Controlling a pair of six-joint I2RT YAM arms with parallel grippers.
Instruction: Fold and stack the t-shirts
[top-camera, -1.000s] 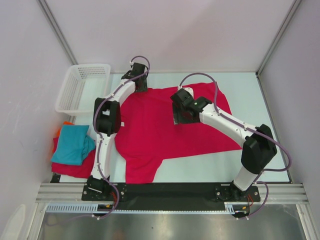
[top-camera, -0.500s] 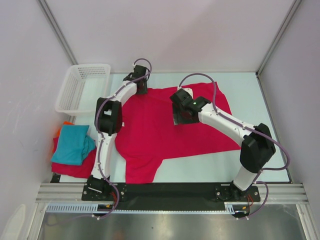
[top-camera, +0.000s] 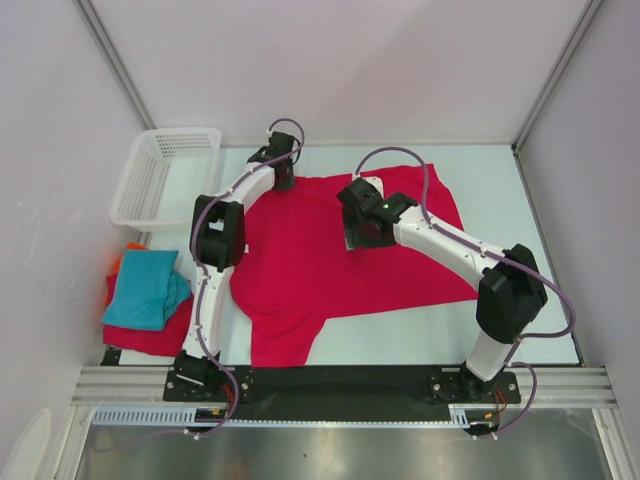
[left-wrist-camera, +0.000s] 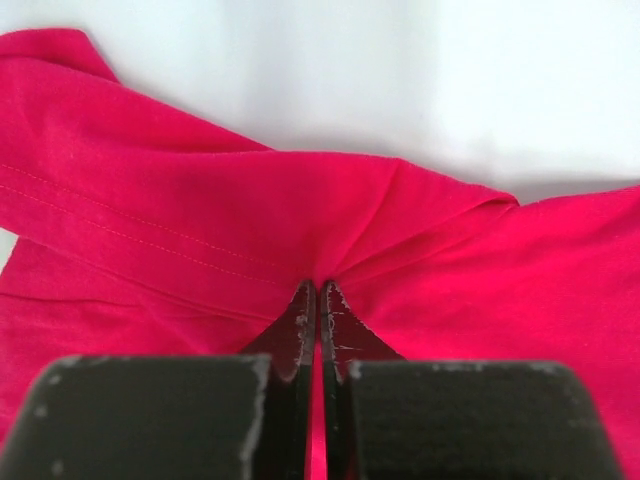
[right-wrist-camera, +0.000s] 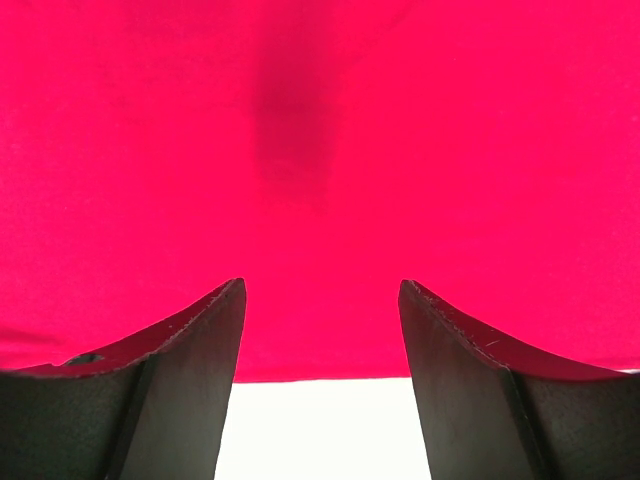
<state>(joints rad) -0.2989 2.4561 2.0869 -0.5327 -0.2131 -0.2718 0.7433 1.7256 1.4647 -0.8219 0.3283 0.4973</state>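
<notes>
Crimson t-shirt (top-camera: 320, 270): I see it spread across the table (top-camera: 500, 190). Left gripper (left-wrist-camera: 318, 297): closed tight, pinching a fold at its far edge. Right gripper (right-wrist-camera: 321, 285): spread wide over the cloth, holding nothing.

orange t-shirt (top-camera: 119, 260) mostly hidden (under teal t-shirt (top-camera: 146, 290)), red t-shirt (top-camera: 150, 341) partly covered

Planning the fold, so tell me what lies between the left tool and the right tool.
Only cloth of the big red shirt; nothing else sits between the left tool and the right tool, as the top view shows.
</notes>
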